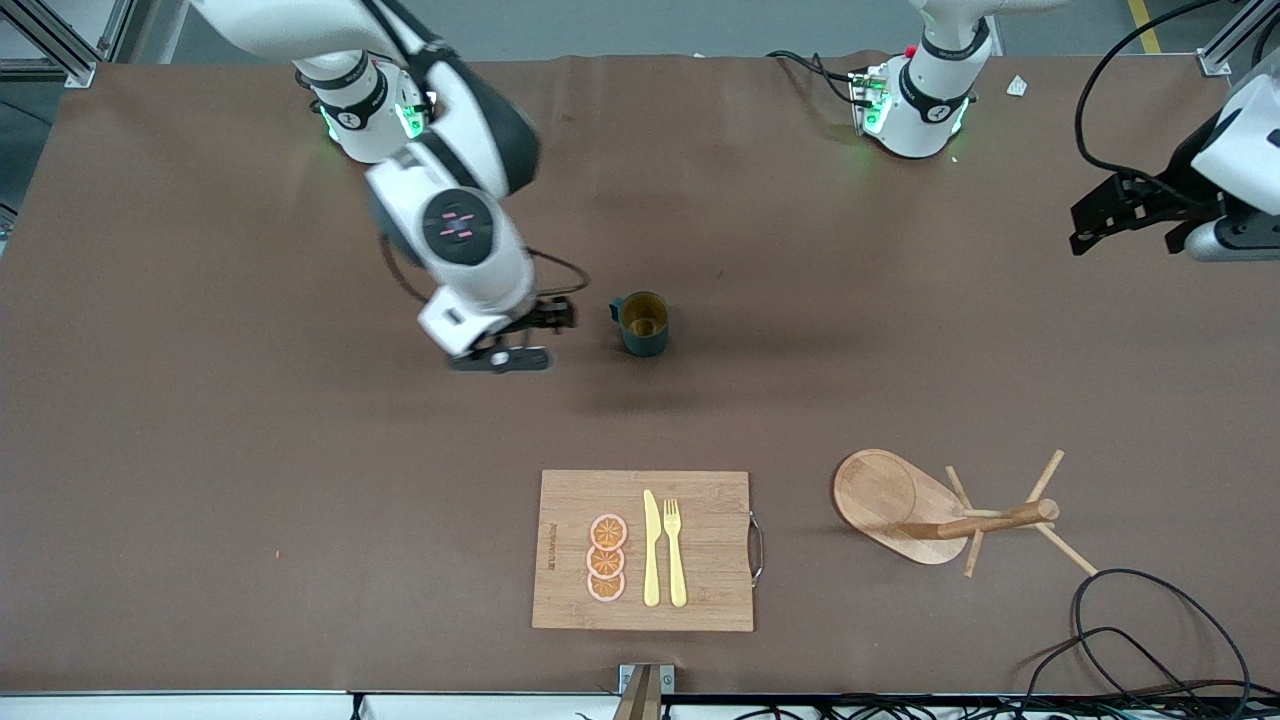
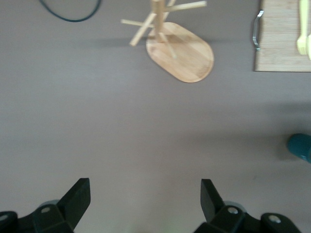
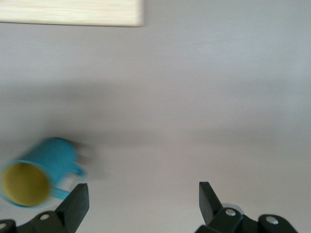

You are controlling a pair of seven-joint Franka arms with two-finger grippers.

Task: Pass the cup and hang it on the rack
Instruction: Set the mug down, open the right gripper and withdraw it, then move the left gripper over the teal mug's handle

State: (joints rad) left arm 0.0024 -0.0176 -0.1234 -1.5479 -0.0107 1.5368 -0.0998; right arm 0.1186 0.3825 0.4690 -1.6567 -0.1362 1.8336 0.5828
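Observation:
The cup (image 1: 643,323) is a dark teal mug with a yellow-tan inside and stands upright near the table's middle, its handle toward the right arm's end. My right gripper (image 1: 538,337) is open and empty, high above the table beside the cup on that handle side and apart from it. In the right wrist view the cup (image 3: 36,172) lies off to one side of the open gripper (image 3: 143,204). The rack (image 1: 900,505) stands nearer the front camera, toward the left arm's end. My left gripper (image 1: 1100,215) is open and empty and waits over that end of the table; its wrist view shows the rack (image 2: 180,48), the cup's edge (image 2: 301,147) and the gripper (image 2: 146,201).
A wooden cutting board (image 1: 645,550) with a yellow knife, a fork and orange slices lies near the front edge, nearer the camera than the cup. Black cables (image 1: 1150,640) loop at the front corner beside the rack. The board's edge shows in both wrist views.

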